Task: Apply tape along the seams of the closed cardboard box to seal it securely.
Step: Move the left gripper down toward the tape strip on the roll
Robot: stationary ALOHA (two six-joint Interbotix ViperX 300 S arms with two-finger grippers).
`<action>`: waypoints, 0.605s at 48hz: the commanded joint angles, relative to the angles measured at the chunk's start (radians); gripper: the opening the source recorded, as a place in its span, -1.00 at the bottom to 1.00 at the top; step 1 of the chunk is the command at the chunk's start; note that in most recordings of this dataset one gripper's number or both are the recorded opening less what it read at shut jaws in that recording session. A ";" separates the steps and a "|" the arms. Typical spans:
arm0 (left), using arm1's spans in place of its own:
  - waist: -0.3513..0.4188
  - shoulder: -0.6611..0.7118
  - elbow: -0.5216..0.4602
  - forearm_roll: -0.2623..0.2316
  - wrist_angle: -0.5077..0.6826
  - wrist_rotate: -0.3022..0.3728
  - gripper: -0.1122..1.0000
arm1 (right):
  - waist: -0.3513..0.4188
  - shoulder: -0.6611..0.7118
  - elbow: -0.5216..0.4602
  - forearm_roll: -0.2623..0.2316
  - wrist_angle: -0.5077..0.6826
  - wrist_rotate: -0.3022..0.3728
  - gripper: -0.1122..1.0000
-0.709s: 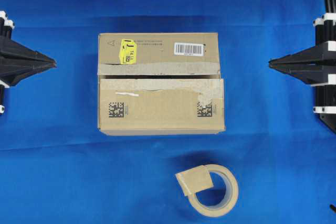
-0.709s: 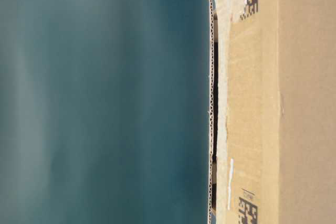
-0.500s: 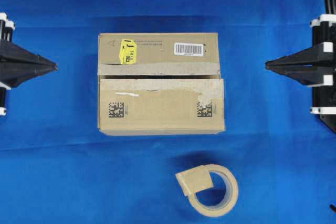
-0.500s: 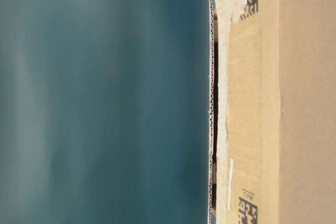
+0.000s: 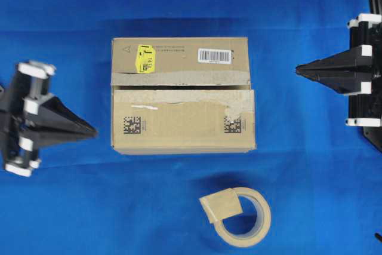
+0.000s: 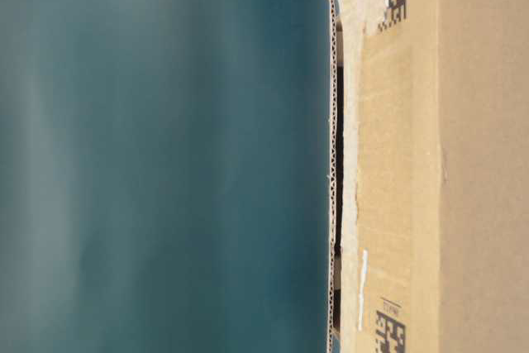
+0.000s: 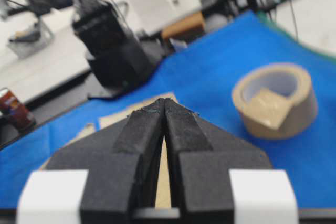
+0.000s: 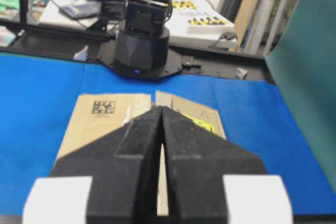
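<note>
Blue cloth covers my desk [image 5: 59, 207]. From overhead, the large brown rectangular cardboard box [image 5: 182, 126] sits mid-frame, its thin dark seam [image 5: 179, 86] between pale torn strips. My beige ring-shaped tape roll [image 5: 237, 215] lies lower right of centre, its tan loose tape end [image 5: 222, 204] folded over the rim. My left pincer [image 5: 92, 130] and right pincer [image 5: 298, 70], both pressed together and empty, flank the box. At table level, the box's top and side show. The wrist views confirm both pincers closed.
</note>
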 commanded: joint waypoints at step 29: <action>-0.091 0.660 -0.410 -0.008 0.061 0.640 0.39 | -0.009 0.018 -0.021 -0.003 -0.020 -0.011 -0.83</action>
